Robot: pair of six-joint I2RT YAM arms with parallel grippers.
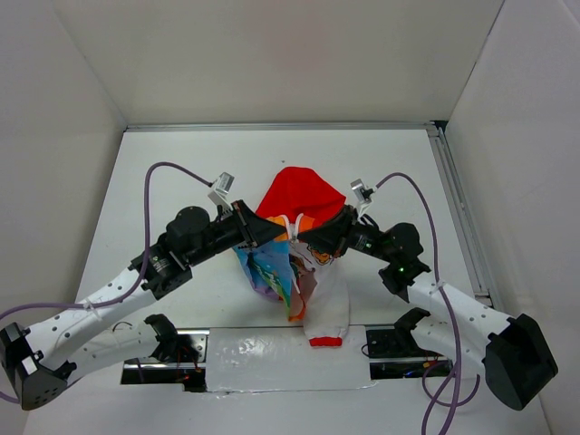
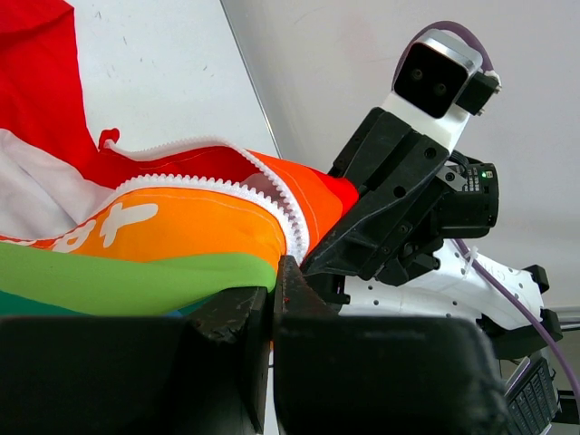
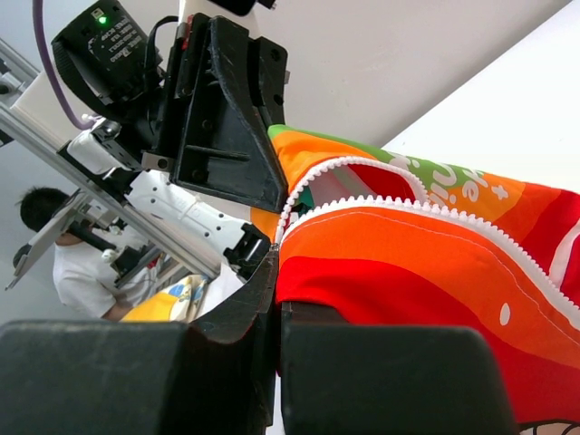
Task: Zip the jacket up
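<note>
The jacket (image 1: 294, 263) hangs bunched between both grippers above the middle of the table, its red hood (image 1: 297, 192) lying behind and a white sleeve with a red cuff (image 1: 327, 340) drooping toward the near edge. My left gripper (image 1: 270, 232) is shut on the jacket's green and orange edge (image 2: 136, 272) beside the white zipper teeth (image 2: 217, 186). My right gripper (image 1: 311, 239) is shut on the red and orange edge (image 3: 390, 272) just below its own row of zipper teeth (image 3: 408, 204). The two zipper rows stand apart and the gripper tips nearly meet. No zipper slider shows.
A shiny metal strip (image 1: 245, 349) runs along the near edge between the arm bases. A rail (image 1: 458, 208) borders the table's right side. White walls enclose the back and sides. A person in a white shirt (image 3: 77, 267) shows in the background of the right wrist view.
</note>
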